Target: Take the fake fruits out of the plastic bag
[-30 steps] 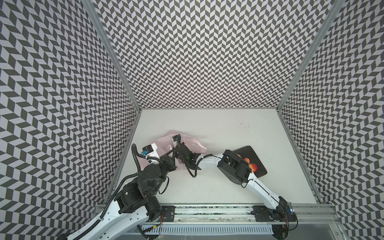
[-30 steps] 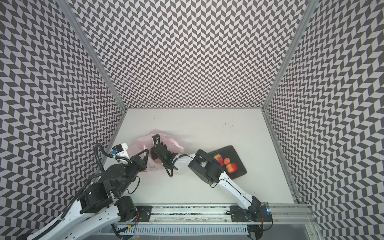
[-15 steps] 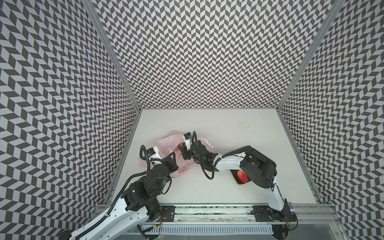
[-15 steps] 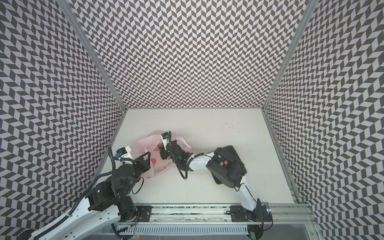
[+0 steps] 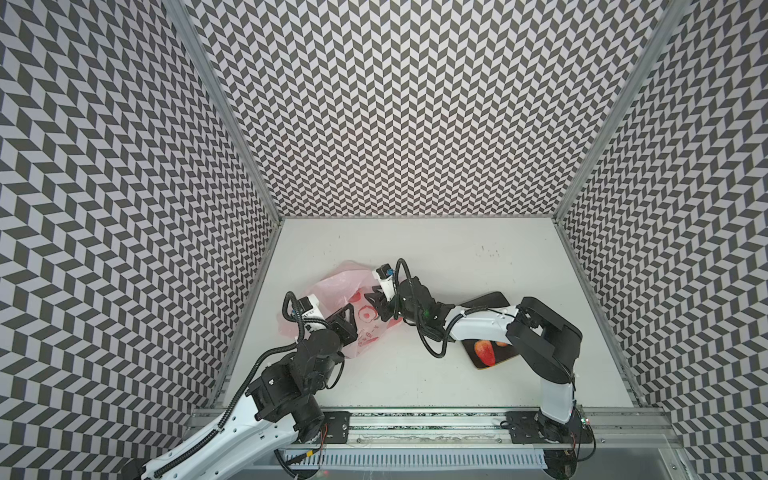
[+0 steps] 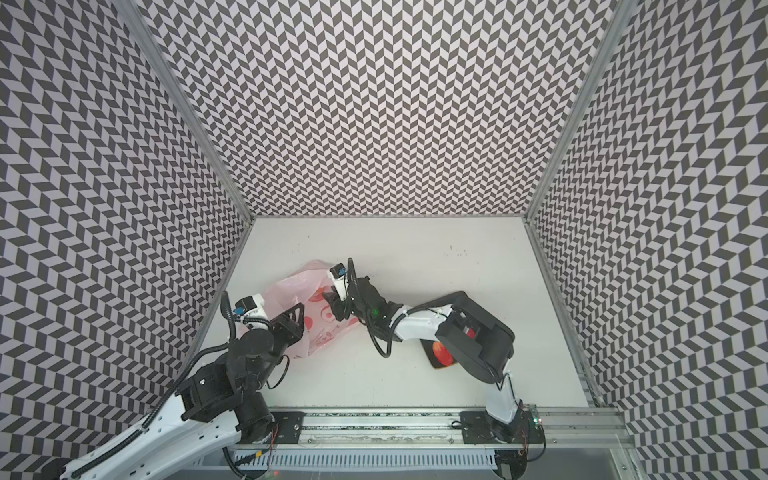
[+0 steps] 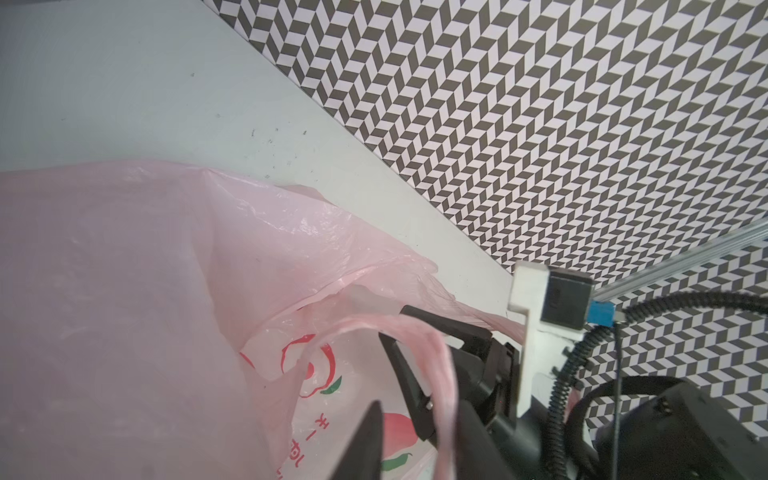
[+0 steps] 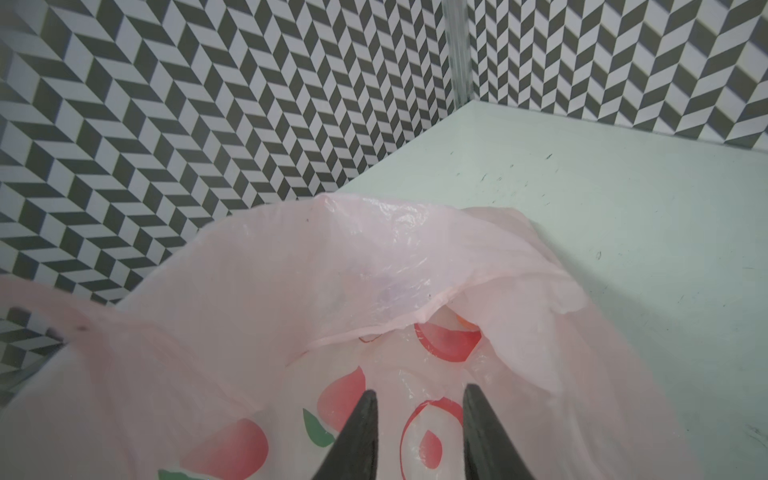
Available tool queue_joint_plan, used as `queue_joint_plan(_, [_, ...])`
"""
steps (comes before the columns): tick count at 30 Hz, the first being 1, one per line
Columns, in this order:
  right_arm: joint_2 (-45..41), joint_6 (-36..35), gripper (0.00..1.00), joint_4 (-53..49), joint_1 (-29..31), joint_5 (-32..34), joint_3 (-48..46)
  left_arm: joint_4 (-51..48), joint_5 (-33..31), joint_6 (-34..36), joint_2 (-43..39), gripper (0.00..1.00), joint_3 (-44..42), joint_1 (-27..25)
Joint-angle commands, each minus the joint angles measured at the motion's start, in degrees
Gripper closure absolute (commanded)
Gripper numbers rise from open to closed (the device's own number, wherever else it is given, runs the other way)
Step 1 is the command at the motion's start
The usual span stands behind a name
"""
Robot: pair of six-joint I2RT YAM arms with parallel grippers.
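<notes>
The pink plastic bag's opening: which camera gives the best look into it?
The right wrist view: it looks straight into the mouth of the thin translucent pink plastic bag from close up. The left wrist view shows its outer side and a loop handle; both top views show it small.

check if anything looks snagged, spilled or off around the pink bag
One thing: in the left wrist view a loop handle of the plastic bag crosses the right gripper, in front of one finger. Whether it is hooked on cannot be told, but it could snag. Nothing looks spilled or torn.
</notes>
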Motion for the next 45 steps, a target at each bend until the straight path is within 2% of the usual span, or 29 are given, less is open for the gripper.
queue_joint_plan(1, [4.57,-0.25,0.64,-1.29,0.24,-3.11,3.24,1.21,0.94,6.68,0.35,0.44,3.45,-0.22])
queue_joint_plan(5, [7.72,1.07,0.62,-2.40,0.14,-3.25,5.43,-2.22,0.05,13.10,4.86,0.22,10.95,-0.16])
queue_joint_plan(7, [9.18,1.61,0.61,-2.96,-0.07,-3.08,6.41,-4.28,-0.12,15.62,7.31,0.15,15.33,-0.10])
queue_joint_plan(9, [10.40,2.22,0.60,-4.00,-0.33,-2.66,7.70,-6.55,0.43,18.38,10.62,0.01,19.54,-0.07])
queue_joint_plan(11, [10.93,2.73,0.60,-4.36,-0.64,-2.38,8.20,-9.25,-0.26,19.01,14.11,0.00,23.22,0.54])
queue_joint_plan(13, [10.91,3.37,0.59,-4.35,-1.03,-2.05,8.16,-12.42,0.34,18.23,17.92,0.00,26.56,3.84])
queue_joint_plan(16, [10.56,4.33,0.58,-4.21,-1.55,-2.46,7.69,-14.97,10.12,18.37,23.51,0.00,30.69,15.64])
queue_joint_plan(18, [10.07,4.61,0.58,-3.90,-1.65,-2.72,7.02,-15.77,17.18,17.67,26.52,0.01,31.66,25.95])
queue_joint_plan(21, [9.08,4.57,0.57,-3.42,-1.59,-2.73,6.19,-14.76,21.19,15.17,28.23,0.00,30.43,37.68])
queue_joint_plan(24, [8.45,4.51,0.57,-3.42,-1.65,-2.73,5.96,-13.33,28.83,11.81,29.52,0.00,28.21,49.97])
queue_joint_plan(26, [8.27,4.59,0.56,-3.47,-1.69,-2.81,6.01,-14.00,32.16,7.92,30.91,0.00,26.69,56.19])
queue_joint_plan(31, [8.08,4.48,0.55,-3.68,-1.70,-3.04,6.14,-18.99,30.12,-1.74,33.74,0.00,24.37,61.04])
queue_joint_plan(36, [8.41,4.74,0.55,-4.56,-1.67,-3.16,6.82,-22.29,28.14,-8.83,32.80,0.00,18.59,64.97])
queue_joint_plan(41, [7.75,4.85,0.55,-5.27,-1.60,-3.51,6.62,-18.86,32.40,-11.83,33.44,0.02,13.48,66.58])
queue_joint_plan(45, [7.46,4.86,0.55,-5.55,-1.66,-3.52,6.25,-12.26,34.38,-10.53,35.30,0.10,11.60,67.16])
